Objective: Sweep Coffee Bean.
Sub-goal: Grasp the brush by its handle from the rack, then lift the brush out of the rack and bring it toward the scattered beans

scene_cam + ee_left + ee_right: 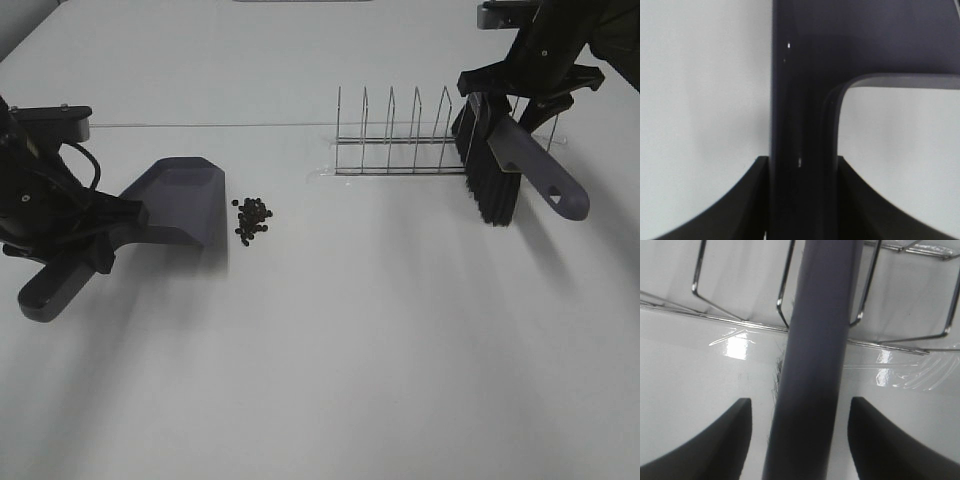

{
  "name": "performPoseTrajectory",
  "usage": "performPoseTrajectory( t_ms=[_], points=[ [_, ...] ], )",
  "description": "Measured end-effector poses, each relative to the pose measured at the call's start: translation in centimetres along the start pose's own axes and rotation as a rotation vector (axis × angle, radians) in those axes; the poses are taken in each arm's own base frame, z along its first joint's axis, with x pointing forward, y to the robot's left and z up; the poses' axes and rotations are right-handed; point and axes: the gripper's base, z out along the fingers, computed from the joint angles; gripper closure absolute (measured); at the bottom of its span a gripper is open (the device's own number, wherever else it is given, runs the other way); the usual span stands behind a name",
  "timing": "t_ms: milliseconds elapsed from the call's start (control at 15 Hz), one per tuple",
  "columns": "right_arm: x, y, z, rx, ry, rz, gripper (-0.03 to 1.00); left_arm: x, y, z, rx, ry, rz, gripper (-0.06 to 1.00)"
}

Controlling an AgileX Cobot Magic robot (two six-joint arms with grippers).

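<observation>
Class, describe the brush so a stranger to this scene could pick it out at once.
Start at the white table and find the wire rack towards the back. The brush stands tilted at the rack's right end. Unlike the dustpan of the same grey-purple, it has black bristles.

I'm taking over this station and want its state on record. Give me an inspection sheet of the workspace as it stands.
Surface: white table.
Job's things: coffee beans heaped just right of the lip of the dustpan; brush bristles-down at the right end of the wire rack.
Clutter: wire rack on the far side.
Grippers: left pincer shut on the dustpan handle; right pincer open around the brush handle.
Cables: black cable looped by the left pincer.
Surroundings: nothing seen.
</observation>
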Motion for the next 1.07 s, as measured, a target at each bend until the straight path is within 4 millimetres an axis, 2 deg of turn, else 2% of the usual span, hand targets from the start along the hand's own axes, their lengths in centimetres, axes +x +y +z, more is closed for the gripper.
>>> performPoseTrajectory(
  t_ms=[267, 400, 800, 867, 933, 1067],
  points=[
    [0.3, 0.0, 1.4, -0.001, 0.027, 0.037, 0.48, 0.0, 0.0, 0.0, 0.000, 0.000, 0.000, 0.60],
    [0.2, 0.0, 1.4, 0.003, 0.021, 0.049, 0.59, 0.0, 0.0, 0.0, 0.000, 0.000, 0.000, 0.60],
    [0.1, -0.1, 0.9, 0.002, 0.041, 0.082, 0.59, 0.0, 0.0, 0.0, 0.000, 0.000, 0.000, 0.60],
    [-0.3, -0.1, 0.2, 0.005, 0.040, 0.090, 0.59, 0.0, 0.0, 0.0, 0.000, 0.000, 0.001, 0.60],
    [-1.5, -0.2, -2.3, 0.009, 0.000, 0.095, 0.59, 0.0, 0.0, 0.0, 0.000, 0.000, 0.003, 0.60],
    [-2.7, -0.2, -5.3, 0.011, -0.097, 0.119, 0.59, 0.0, 0.0, 0.0, 0.000, 0.000, 0.004, 0.60]
  ],
)
